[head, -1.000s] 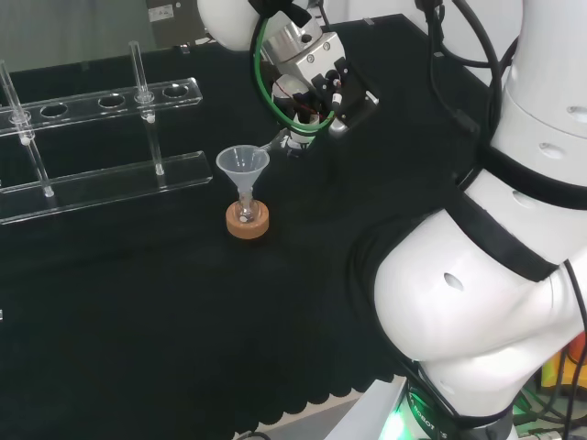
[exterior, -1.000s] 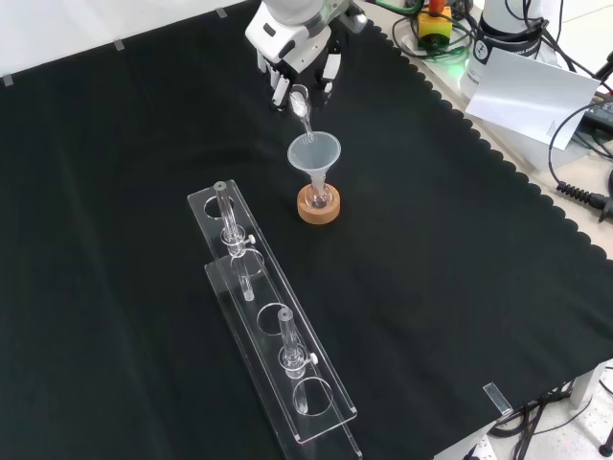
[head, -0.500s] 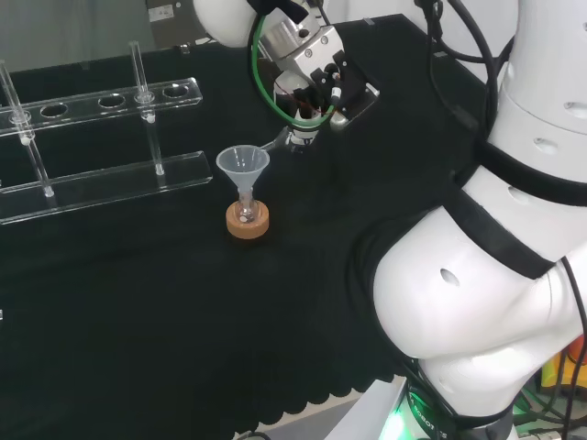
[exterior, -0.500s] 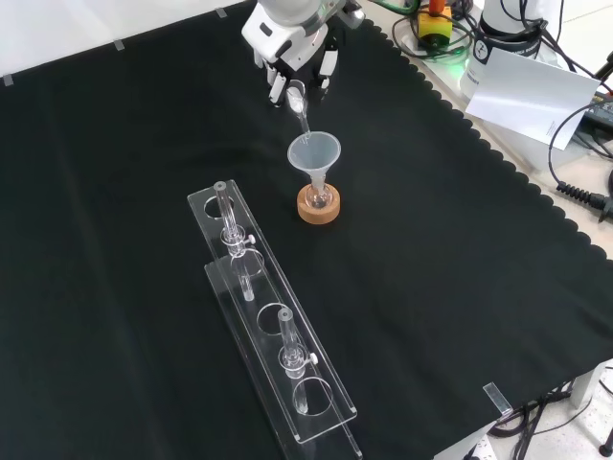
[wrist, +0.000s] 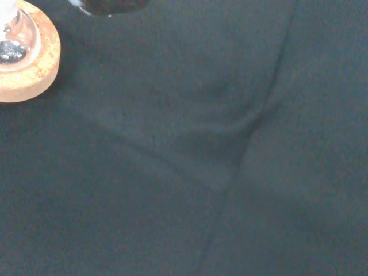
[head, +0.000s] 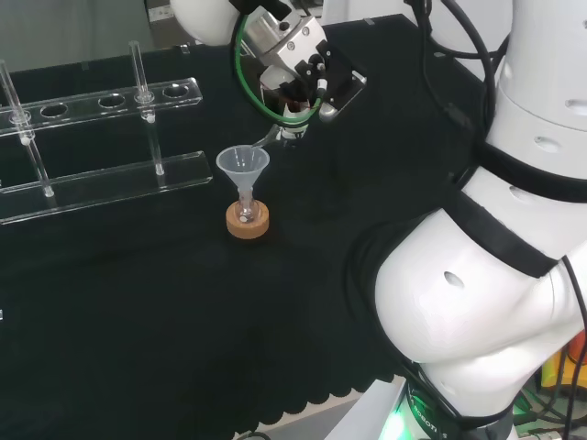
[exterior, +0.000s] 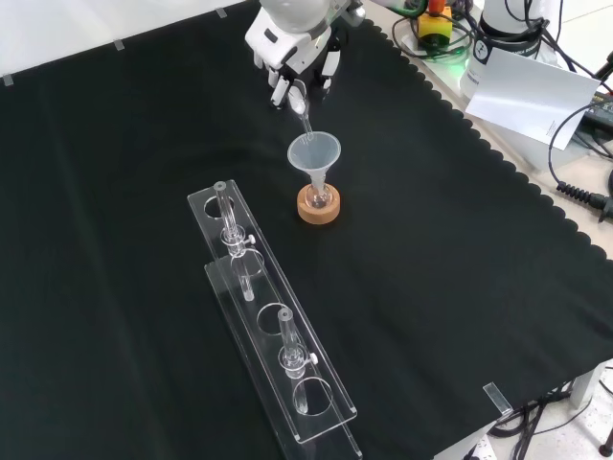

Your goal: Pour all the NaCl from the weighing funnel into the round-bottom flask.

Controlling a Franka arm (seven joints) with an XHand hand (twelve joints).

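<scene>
In the front view the clear rack (exterior: pixel 273 335) with its tubes lies to the left, well apart from the hand and nearer to the camera; next, just below the hand, stands the plastic funnel (exterior: pixel 314 153) in the neck of the round-bottom flask (exterior: pixel 317 197), which sits on a cork ring (exterior: pixel 318 206); the hand (exterior: pixel 299 59) is at the top of the view, its fingers curled round the weighing funnel (exterior: pixel 303 107), which is tilted with its spout down toward the plastic funnel's rim.

To pour well, I think the spout must stay over the open mouth of the plastic funnel, not outside its rim, and the tilt should grow slowly so that the salt slides and does not jump; whether any grains remain inside I cannot tell.

On the right of the hand the black cloth of the table (exterior: pixel 460 249) is bare up to its scalloped edge, so there is free room for withdrawing; toward the rack there is less.
</scene>
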